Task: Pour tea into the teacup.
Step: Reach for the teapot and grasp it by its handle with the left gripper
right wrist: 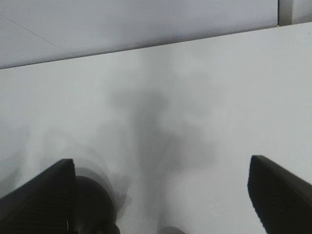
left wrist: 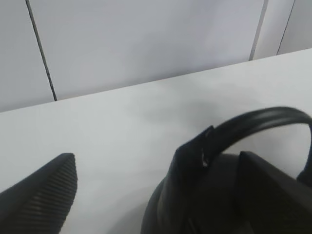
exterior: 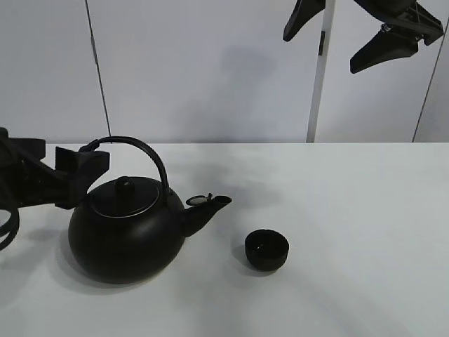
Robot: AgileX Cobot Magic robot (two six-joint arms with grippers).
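Note:
The small matte-black teacup (exterior: 266, 250) stands upright on the white table, just right of the kettle's spout (exterior: 209, 208). The large black kettle (exterior: 126, 235) sits at the left with its arched handle (exterior: 144, 153) upright and its lid on. My left gripper (exterior: 88, 175) is open at the handle's left end, its fingers still short of the handle, with nothing clamped. My right gripper (exterior: 320, 51) hangs open high above the table at the upper right, holding nothing. In the right wrist view, its fingers (right wrist: 41, 195) frame bare table.
The white tabletop (exterior: 351, 210) stretches to the right of the teacup and in front of it. A pale panelled wall (exterior: 210, 70) with a vertical white post (exterior: 319, 91) stands behind the table's far edge.

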